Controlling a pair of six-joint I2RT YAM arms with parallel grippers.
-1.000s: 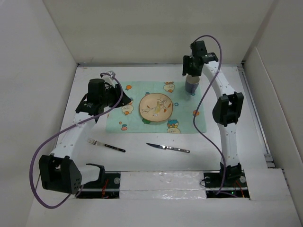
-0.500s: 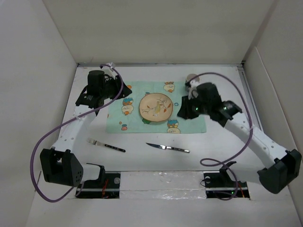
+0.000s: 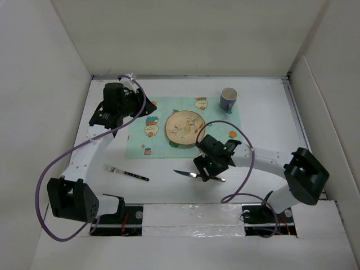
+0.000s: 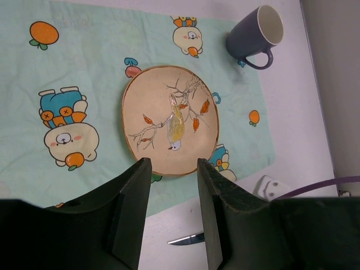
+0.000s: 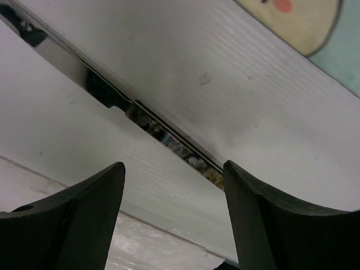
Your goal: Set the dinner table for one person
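Note:
On the white dinner table [image 3: 275,129] lies a mint-green placemat [image 3: 154,140] with a bird-printed plate [image 3: 184,128] on it. A dark blue mug [image 3: 228,99] stands upright at the mat's far right corner. A knife [image 3: 188,174] lies in front of the mat, a fork [image 3: 125,172] to its left. My right gripper [image 3: 205,170] is open, low over the knife's handle; the knife [image 5: 152,126] runs diagonally past its fingers [image 5: 90,219]. My left gripper [image 3: 145,109] is open and empty, high over the mat's left side, seeing the plate [image 4: 169,121], mug [image 4: 256,34] and knife tip [image 4: 188,240].
White walls enclose the table on the left, back and right. The arm bases and a taped strip [image 3: 191,216] sit along the near edge. The right arm's cable [image 3: 242,169] loops over the table in front of the mat.
My right gripper has left the mug standing at the mat's far right corner and swung down and forward to the knife. The left arm has shifted only slightly.

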